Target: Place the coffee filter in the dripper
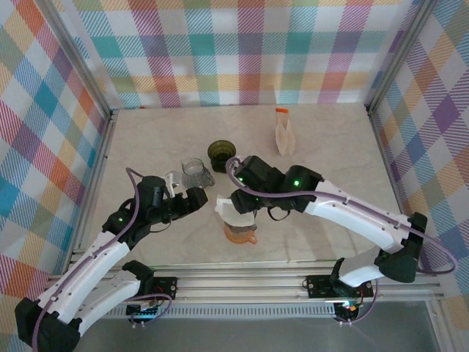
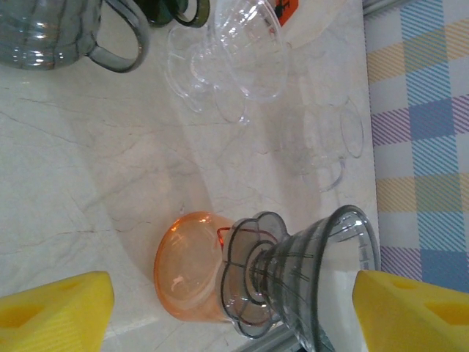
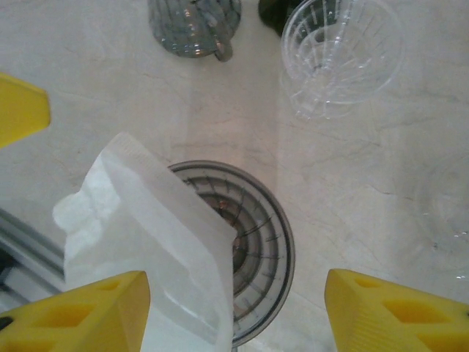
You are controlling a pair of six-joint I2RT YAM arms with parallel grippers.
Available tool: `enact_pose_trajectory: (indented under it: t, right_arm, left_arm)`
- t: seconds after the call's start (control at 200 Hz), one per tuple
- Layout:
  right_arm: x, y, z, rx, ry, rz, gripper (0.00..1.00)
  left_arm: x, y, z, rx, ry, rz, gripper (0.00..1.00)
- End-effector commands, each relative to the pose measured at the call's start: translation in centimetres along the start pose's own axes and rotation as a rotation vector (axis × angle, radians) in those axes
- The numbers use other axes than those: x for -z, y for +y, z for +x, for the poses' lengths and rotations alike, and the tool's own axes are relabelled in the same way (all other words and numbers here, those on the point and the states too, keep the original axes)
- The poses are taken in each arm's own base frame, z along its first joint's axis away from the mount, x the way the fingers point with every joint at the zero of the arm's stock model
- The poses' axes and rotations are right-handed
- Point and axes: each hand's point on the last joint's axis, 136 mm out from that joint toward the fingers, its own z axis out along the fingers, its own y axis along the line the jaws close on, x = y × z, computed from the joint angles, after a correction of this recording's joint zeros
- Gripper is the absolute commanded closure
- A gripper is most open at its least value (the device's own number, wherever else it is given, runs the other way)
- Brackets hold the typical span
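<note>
Right gripper (image 3: 234, 297) stands spread wide, its yellow fingers (image 3: 80, 312) at the bottom corners of the right wrist view. Between them the white coffee filter (image 3: 146, 242) lies tilted over the left rim of the smoked dripper (image 3: 260, 235), low in the frame, just beside the lower-left finger. Left gripper (image 2: 233, 293) is spread too, flanking the dripper and the orange vessel (image 2: 187, 268) under it.

White paper coffee filter (image 3: 146, 242) leans tilted over the rim of the smoky ribbed dripper (image 3: 260, 242)
</note>
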Motion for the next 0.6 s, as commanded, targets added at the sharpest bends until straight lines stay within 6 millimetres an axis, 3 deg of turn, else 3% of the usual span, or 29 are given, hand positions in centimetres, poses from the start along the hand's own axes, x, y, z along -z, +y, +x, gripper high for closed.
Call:
enact_pose_trajectory:
  t: [0.0, 0.1, 0.185, 0.31, 0.475, 0.6]
  right_arm:
    - [0.5, 1.8, -0.8, 0.004, -0.054, -0.109, 0.36]
    - [-0.6, 1.2, 0.5, 0.023, -0.003, -0.071, 0.38]
    - [-1.2, 1.0, 1.1, 0.028, 0.022, -0.055, 0.45]
    - [-1.7, 0.7, 1.3, 0.029, 0.03, -0.036, 0.58]
    - [-2.4, 0.8, 1.5, 0.032, 0.054, -0.026, 0.61]
    - [-2.8, 0.8, 1.4, 0.031, 0.059, -0.019, 0.74]
  left_arm:
    - [0.2, -1.7, -0.4, -0.034, -0.007, 0.038, 0.15]
    - [-0.2, -1.6, -0.2, -0.031, 0.003, 0.027, 0.15]
    - [-0.4, -1.6, -0.1, -0.032, 0.004, 0.024, 0.15]
    - [-0.3, -1.8, -0.2, -0.036, 0.003, 0.024, 0.15]
    - [-0.3, -2.1, -0.3, -0.046, 0.006, 0.021, 0.15]
    - [-0.3, -2.0, -0.2, -0.049, 0.008, 0.018, 0.15]
